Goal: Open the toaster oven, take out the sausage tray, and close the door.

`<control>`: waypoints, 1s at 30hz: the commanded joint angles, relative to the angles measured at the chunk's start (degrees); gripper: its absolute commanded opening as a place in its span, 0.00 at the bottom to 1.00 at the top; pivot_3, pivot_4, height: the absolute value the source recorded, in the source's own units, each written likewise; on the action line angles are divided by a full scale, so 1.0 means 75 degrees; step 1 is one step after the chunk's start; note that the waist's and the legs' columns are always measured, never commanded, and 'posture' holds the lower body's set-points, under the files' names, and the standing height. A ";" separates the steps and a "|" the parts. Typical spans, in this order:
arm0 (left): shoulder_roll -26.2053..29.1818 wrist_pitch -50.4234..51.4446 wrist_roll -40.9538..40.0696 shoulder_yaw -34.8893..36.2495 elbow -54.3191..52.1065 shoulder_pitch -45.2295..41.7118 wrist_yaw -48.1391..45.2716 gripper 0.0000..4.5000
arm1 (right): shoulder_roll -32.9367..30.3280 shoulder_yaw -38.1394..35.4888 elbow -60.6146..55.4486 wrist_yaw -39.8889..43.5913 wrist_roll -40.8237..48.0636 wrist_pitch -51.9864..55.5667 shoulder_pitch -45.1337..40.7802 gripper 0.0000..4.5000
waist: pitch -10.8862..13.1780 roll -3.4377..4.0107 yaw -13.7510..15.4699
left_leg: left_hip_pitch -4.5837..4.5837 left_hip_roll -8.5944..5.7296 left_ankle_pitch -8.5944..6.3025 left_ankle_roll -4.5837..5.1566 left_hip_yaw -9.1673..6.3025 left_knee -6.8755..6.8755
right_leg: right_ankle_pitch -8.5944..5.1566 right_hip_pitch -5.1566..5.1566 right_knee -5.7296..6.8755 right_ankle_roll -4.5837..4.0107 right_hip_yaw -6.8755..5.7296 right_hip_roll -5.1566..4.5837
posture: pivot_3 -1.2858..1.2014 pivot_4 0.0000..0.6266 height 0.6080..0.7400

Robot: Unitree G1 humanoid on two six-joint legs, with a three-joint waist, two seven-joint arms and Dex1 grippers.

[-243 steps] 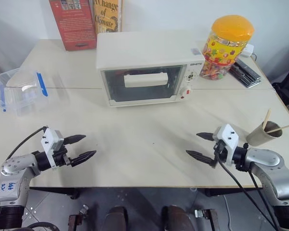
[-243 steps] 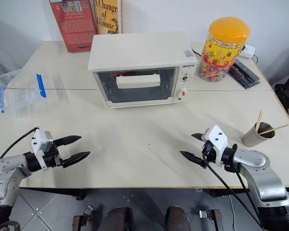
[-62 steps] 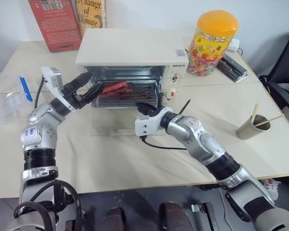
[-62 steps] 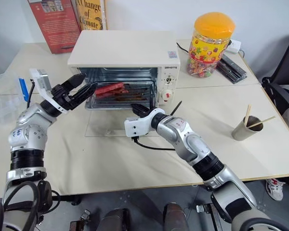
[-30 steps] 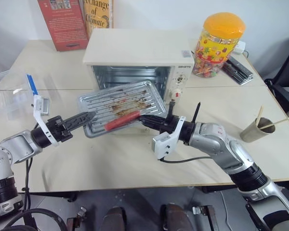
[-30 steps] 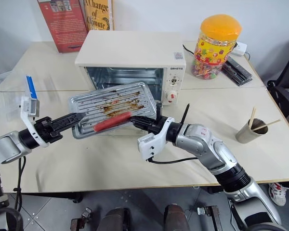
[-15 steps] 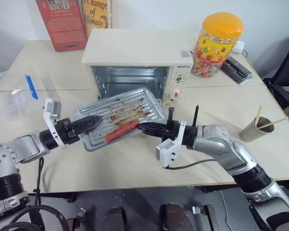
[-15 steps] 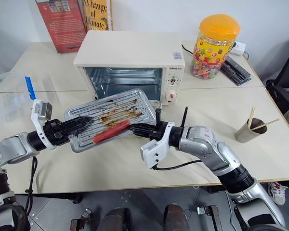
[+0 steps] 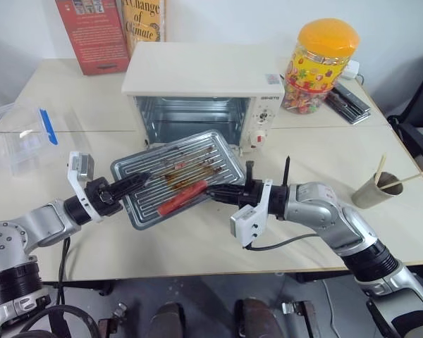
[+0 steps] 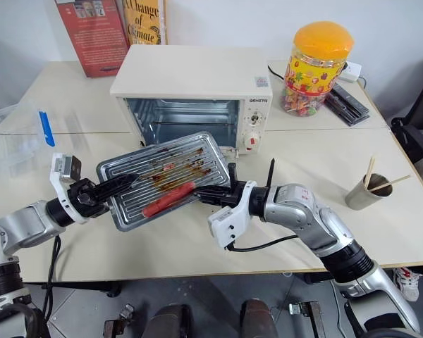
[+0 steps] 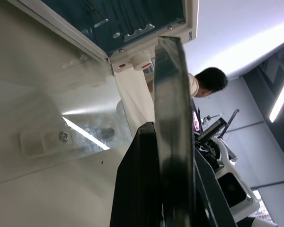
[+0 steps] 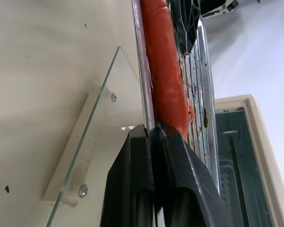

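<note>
The sausage tray (image 9: 187,158) hangs tilted over the table in front of the toaster oven (image 9: 197,70). It is silver and ridged with brown stains, and a red sausage (image 9: 183,199) lies near its lower edge. My left gripper (image 9: 145,179) is shut on the tray's left edge, with its fingers (image 11: 137,189) clamped either side of the rim. My right gripper (image 9: 211,191) is shut on the near right edge beside the sausage. The door (image 12: 104,137) lies open, flat on the table beneath the tray. The shiny oven cavity (image 9: 190,118) stands bare.
At the left edge of the table stands a clear plastic box with blue clips (image 9: 21,137). A candy jar (image 9: 321,60) and a dark flat device (image 9: 349,102) sit right of the oven, and books (image 9: 102,32) stand behind it. A paper cup with chopsticks (image 9: 377,190) is at the right. A person (image 11: 210,80) sits beyond.
My left gripper came in from the left and shut on the tray's left edge. The tray has come out of the oven and tilted more. The right gripper has stayed on the tray.
</note>
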 commanded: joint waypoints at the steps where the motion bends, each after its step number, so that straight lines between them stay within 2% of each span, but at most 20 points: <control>1: -0.0025 -0.0251 -0.0301 -0.0208 -0.0233 0.0284 0.0634 0.00 | 0.0029 -0.0412 -0.0399 0.0209 0.0706 0.0236 -0.0249 0.34 | 0.0000 0.0000 0.0017 | 0.0000 0.0000 0.0000 0.0000 0.0000 0.0000 | 0.0000 0.0001 0.0000 0.0000 0.0000 -0.0001 | 0.52 0.24 1.00; 9: -0.0087 -0.1030 -0.1127 -0.0469 -0.0387 0.0622 0.1283 0.00 | -0.0128 -0.0564 -0.0581 0.1085 0.1739 0.1180 -0.0189 0.96 | 0.0000 0.0000 0.0068 | 0.0000 -0.0001 0.0000 0.0000 -0.0001 0.0004 | 0.0000 0.0004 -0.0004 0.0000 0.0000 -0.0001 | 0.52 0.24 1.00; 10: -0.0117 -0.1177 -0.1232 -0.0442 -0.0381 0.0634 0.1355 0.00 | -0.0172 -0.0641 -0.0565 0.1240 0.1989 0.1347 -0.0184 0.99 | 0.0000 0.0000 0.0070 | 0.0001 -0.0002 0.0000 0.0000 0.0000 0.0004 | 0.0000 0.0005 -0.0006 0.0000 0.0000 -0.0001 | 0.52 0.24 1.00; 13: -0.0138 -0.1456 -0.1450 -0.0478 -0.0383 0.0691 0.1520 0.00 | -0.0264 -0.0905 -0.0513 0.1653 0.2626 0.2052 -0.0177 0.99 | 0.0000 0.0000 0.0085 | 0.0000 -0.0002 0.0000 0.0001 -0.0002 0.0006 | 0.0000 0.0010 -0.0011 0.0000 -0.0002 -0.0001 | 0.52 0.24 1.00; 22: -0.0426 -0.2226 -0.2100 -0.0706 -0.0482 0.0906 0.2036 0.00 | -0.0692 -0.1242 -0.0328 0.2270 0.2963 0.2720 -0.0073 0.99 | 0.0000 0.0000 0.0080 | 0.0001 -0.0003 0.0000 0.0001 0.0002 0.0002 | 0.0000 0.0011 -0.0021 -0.0001 -0.0002 0.0000 | 0.52 0.24 1.00; 28: -0.0659 -0.2770 -0.2786 -0.0856 -0.0844 0.1349 0.2537 0.00 | -0.1282 -0.1493 -0.0060 0.2666 0.2992 0.3243 0.0145 0.99 | 0.0000 -0.0001 0.0100 | -0.0001 -0.0005 -0.0002 0.0004 0.0003 0.0001 | 0.0000 0.0025 -0.0055 0.0000 -0.0002 -0.0001 | 0.52 0.24 1.00; 30: -0.0893 -0.3151 -0.2943 -0.0729 -0.1102 0.1501 0.2698 0.00 | -0.1316 -0.1657 0.0149 0.2530 0.2962 0.3303 0.0155 0.91 | 0.0000 0.0000 0.0092 | -0.0001 -0.0004 -0.0002 0.0004 0.0003 0.0000 | 0.0000 0.0026 -0.0058 -0.0001 -0.0003 0.0000 | 0.52 0.24 1.00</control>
